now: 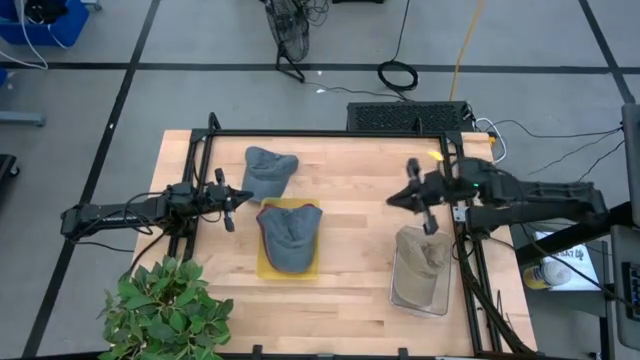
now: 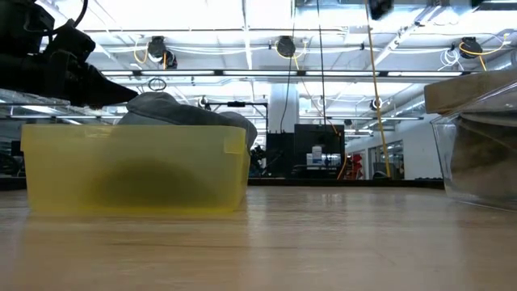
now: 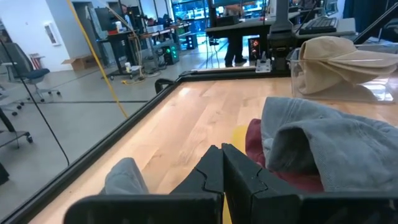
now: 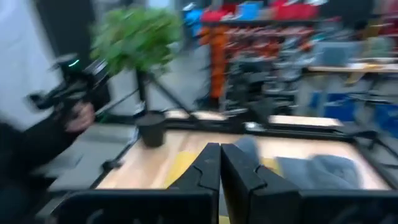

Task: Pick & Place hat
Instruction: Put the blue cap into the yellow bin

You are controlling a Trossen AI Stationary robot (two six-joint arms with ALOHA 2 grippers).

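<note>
From the high view I see three hats on the wooden table (image 1: 350,200). A grey cap (image 1: 290,235) lies in the yellow tray (image 1: 264,266) near the table's middle; a red lining shows at its edge in the left wrist view. A second grey cap (image 1: 268,172) lies loose on the wood just behind the tray. A tan cap (image 1: 420,252) sits in the clear bin (image 1: 398,296) on the right side.

The right gripper (image 1: 432,226) hangs high over bare table, behind and to the left of the clear bin. Its fingers (image 4: 205,163) are pressed together with nothing between them. The right wrist view is smeared, so I cannot confirm how near it is to the cap.

The left gripper (image 1: 229,222) waits at the left side of the table, beside the yellow tray, fingers (image 3: 214,171) pressed together and holding nothing.

In the low view, the tray wall hides most of the grey cap, and the clear bin is cut off at the picture's edge. A potted plant (image 1: 165,310) covers the table's near left corner.
</note>
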